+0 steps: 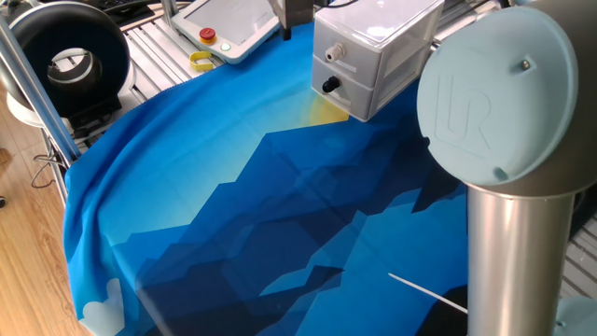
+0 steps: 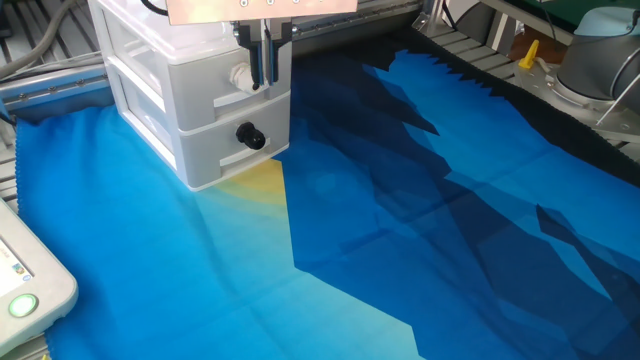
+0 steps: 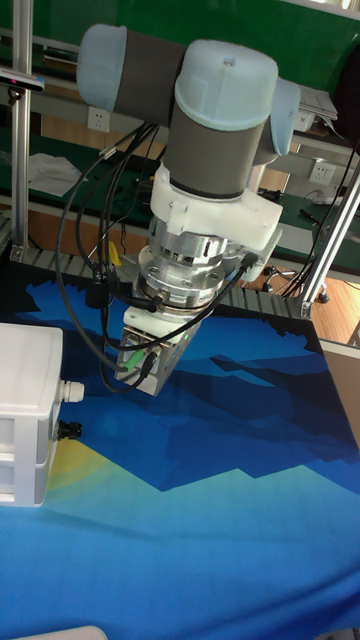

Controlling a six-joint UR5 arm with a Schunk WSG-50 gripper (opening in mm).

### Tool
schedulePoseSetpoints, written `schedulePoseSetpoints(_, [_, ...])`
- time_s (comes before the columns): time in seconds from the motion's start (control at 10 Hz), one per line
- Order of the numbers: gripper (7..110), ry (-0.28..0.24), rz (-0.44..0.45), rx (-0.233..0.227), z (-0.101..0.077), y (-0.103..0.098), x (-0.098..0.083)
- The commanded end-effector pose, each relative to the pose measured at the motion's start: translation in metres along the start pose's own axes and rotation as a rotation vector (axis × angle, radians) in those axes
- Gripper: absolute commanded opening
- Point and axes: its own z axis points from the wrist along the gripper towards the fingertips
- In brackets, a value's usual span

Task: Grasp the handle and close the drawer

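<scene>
White handle (image 2: 240,76) sits clear of the nearly shut hand (image 2: 264,80), drawer (image 2: 215,75) closed.

Gripper (image 2: 266,62) seemingly out in front of the handle (image 2: 240,77), above the lower knob (image 2: 249,136).

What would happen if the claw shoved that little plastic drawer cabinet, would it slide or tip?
The cabinet looks like thin translucent plastic, so probably light. It stands on a smooth blue cloth, so a push would likely slide it or bunch the cloth. A high shove at the white knob might tip it, though it looks fairly squat.
</scene>
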Motion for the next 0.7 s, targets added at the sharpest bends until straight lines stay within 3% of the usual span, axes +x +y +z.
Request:
schedulePoseSetpoints(0.0, [7,-0.057,0.074,0.011,-0.015,-0.003,-0.03])
schedulePoseSetpoints(0.4, [7,-0.057,0.137,0.038,-0.02,-0.01,-0.033])
schedulePoseSetpoints(0.6, [7,-0.022,0.135,0.068,-0.022,-0.016,-0.027])
